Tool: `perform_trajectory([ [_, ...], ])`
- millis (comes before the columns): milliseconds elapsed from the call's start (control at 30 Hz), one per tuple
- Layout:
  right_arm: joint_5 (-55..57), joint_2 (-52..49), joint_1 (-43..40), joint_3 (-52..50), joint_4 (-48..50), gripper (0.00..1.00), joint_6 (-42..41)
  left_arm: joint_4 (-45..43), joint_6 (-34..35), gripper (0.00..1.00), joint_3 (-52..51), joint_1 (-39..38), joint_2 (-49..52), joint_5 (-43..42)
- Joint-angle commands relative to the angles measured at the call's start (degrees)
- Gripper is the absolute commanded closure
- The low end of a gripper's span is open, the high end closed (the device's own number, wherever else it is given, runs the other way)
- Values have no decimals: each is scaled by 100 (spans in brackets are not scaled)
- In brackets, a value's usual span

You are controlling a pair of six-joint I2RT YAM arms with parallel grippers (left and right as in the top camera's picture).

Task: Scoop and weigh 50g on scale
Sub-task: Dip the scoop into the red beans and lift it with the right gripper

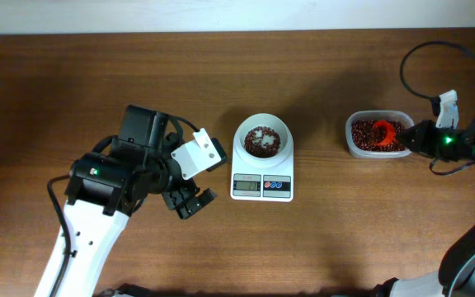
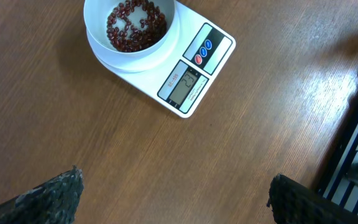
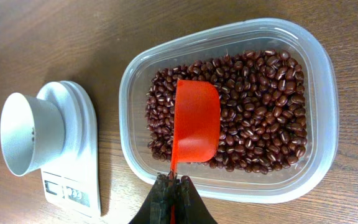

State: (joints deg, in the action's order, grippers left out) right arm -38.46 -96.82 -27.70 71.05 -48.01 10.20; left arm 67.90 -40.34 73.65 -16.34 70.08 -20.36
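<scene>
While R hand (image 3: 173,184) grips scoop (image 3: 196,121) in tub (image 3: 325,81) (beans (image 3: 260,106)) | scale bowl (image 1: 239,137): beans (image 1: 261,141) | L hand (image 1: 192,203) released

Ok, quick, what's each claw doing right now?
Left claw: open, empty, near the scale.
Right claw: shut on the red scoop, over the bean tub.

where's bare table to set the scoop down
Bare wood lies between the scale and the tub, and on the robot's side of both. Crowded: left of the scale, by the open left gripper, and over the tub, where the right gripper holds the scoop.
</scene>
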Motion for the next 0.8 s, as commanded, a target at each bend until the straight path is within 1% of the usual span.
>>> perform_trajectory([
  [0,-476,-68,-146,15,-7,96,-22,-11,-94,1,33,-17,9,-101],
  [267,-1248,-68,-549,15,-131,96,-22,-11,-94,1,33,-17,9,-101],
  [533,-2741,-68,-501,15,-129,96,-22,-11,-94,1,33,-17,9,-101],
  [667,-2907,-68,-50,15,-129,96,-24,-11,-94,1,33,-17,9,-101],
  [767,-2907,-68,612,15,-101,96,-22,-11,-94,1,33,-17,9,-101],
])
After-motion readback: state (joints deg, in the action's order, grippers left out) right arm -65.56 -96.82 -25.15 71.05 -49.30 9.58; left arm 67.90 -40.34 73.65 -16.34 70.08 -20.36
